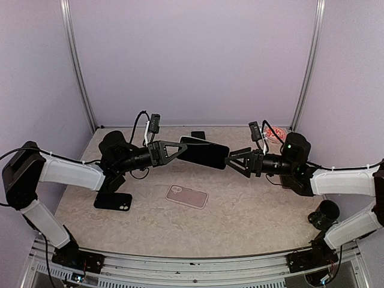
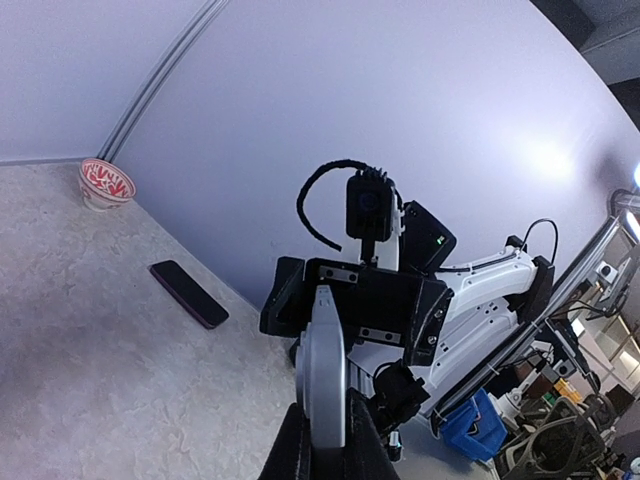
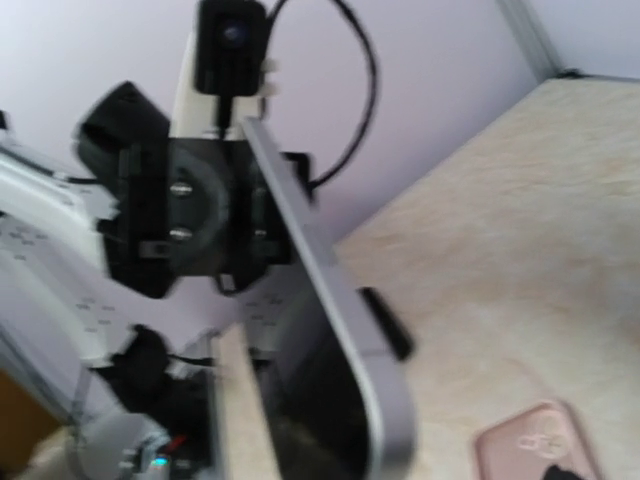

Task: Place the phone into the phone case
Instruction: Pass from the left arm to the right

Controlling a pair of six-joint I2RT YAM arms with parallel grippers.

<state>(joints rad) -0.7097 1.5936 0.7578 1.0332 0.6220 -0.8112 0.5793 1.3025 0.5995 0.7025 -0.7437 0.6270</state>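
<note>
Glossy black slab phone, rounded pink case, speckled beige tabletop

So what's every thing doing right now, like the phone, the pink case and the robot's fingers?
phone: up in the air, held at one end by the left fingers.
left fingers: shut on the phone.
right fingers: open, at the phone's other end.
pink case: lying flat on the table, untouched.
bowl: upright, by the back wall.
second dark phone: lying flat by the back wall.
</note>
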